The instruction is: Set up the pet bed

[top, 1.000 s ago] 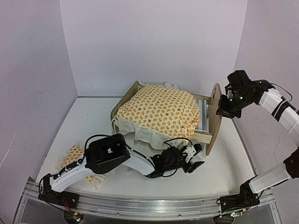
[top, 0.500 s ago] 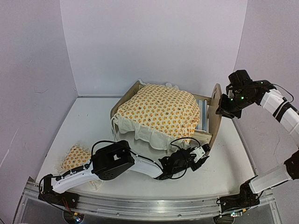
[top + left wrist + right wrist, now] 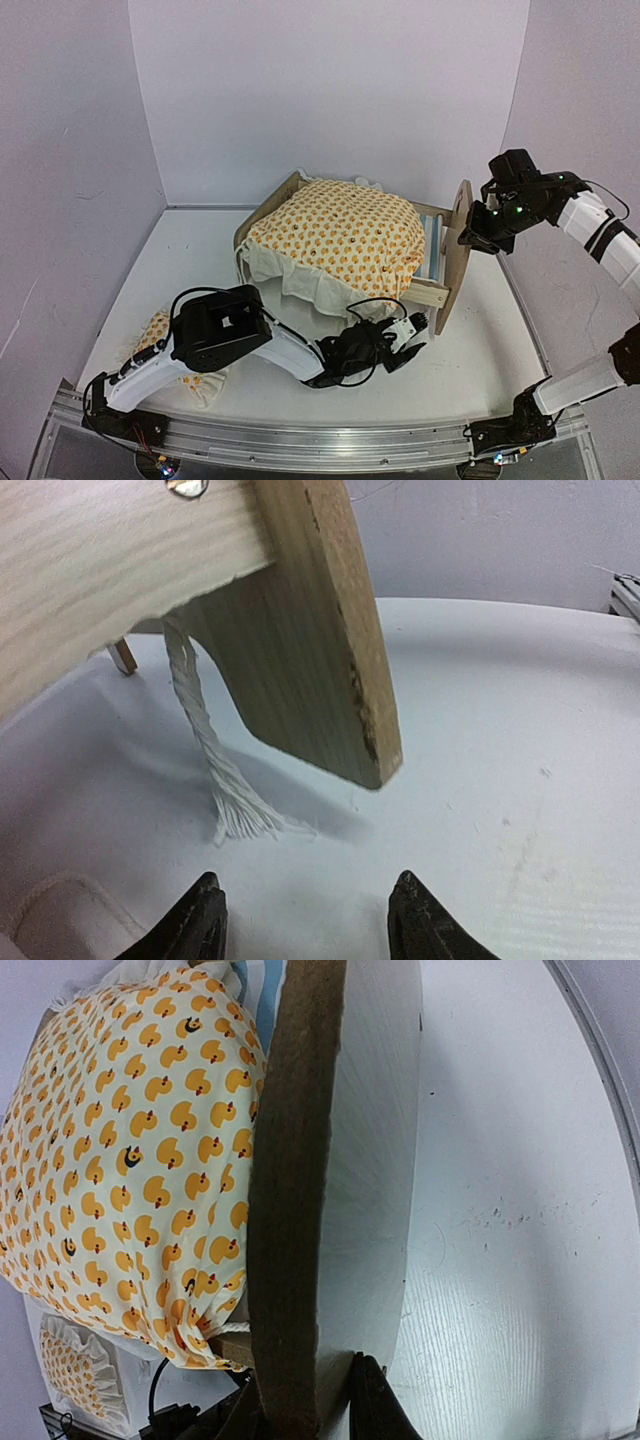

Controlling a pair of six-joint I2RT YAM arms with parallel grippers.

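Note:
The pet bed (image 3: 455,250) stands mid-table, its light plywood headboard (image 3: 300,1180) to the right. A strip of blue-and-white striped mattress (image 3: 432,250) shows beside it. A duck-print blanket (image 3: 335,235) covers the bed. My right gripper (image 3: 305,1400) is shut on the headboard's top edge, one finger on each face. My left gripper (image 3: 412,330) lies low on the table by the headboard's near foot (image 3: 310,650). It is open with nothing between the fingers (image 3: 205,925). A frayed white cord (image 3: 215,770) hangs just ahead of it.
A small ruffled duck-print pillow (image 3: 160,335) lies at the near left, partly under my left arm; it also shows as the pillow (image 3: 85,1370) in the right wrist view. Grey walls close in the white table (image 3: 500,340) on three sides.
My left gripper swung toward the headboard's foot, then drew back a little leftward, its jaws narrowing and widening again. The bed shifted slightly left. The right gripper kept its hold.

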